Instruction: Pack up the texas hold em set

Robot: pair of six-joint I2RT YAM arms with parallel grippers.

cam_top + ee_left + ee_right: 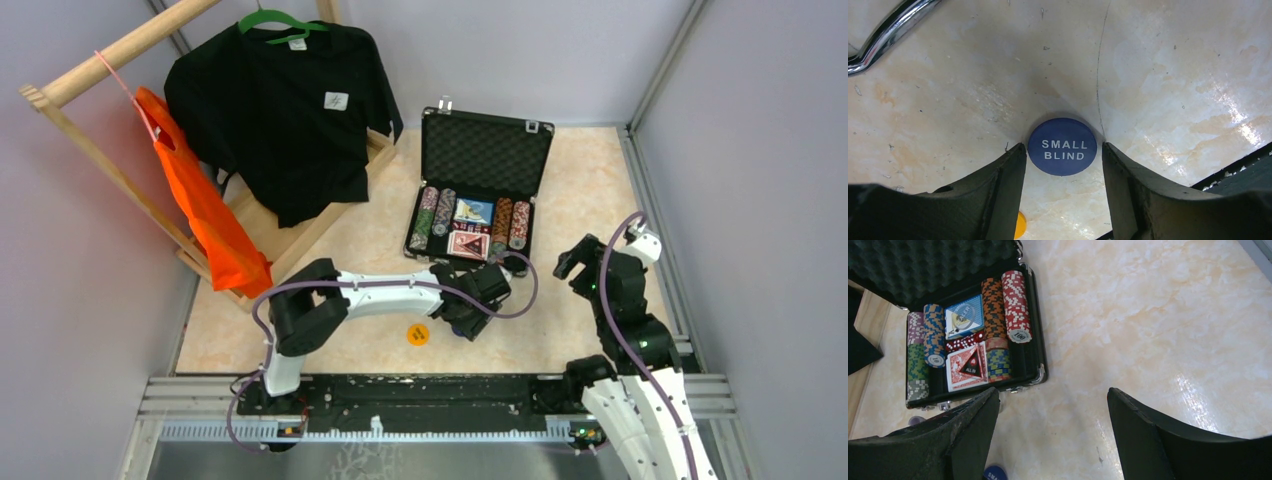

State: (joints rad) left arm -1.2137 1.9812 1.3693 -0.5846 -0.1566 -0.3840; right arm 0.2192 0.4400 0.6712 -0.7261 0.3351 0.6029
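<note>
blue small-blind token (pixel 1062 146) lies flat on the table (pixel 590 190) between the parted jaws of the left gripper (pixel 1063 154), near the open case (pixel 486 152); the right gripper (pixel 1053 407), also parted, hangs farther off.

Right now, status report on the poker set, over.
Left end effector open, blue small-blind token between fingers. Right end effector open, empty. Case open; yellow token outside it.

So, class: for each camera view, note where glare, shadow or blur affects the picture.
Left wrist: white glare on the beige marble-patterned tabletop at right; the round blue SMALL BLIND token reads sharply, edged by shadow. Right wrist: a glare streak on the tabletop, the open black case in focus. Top external: even light, soft detail.
</note>
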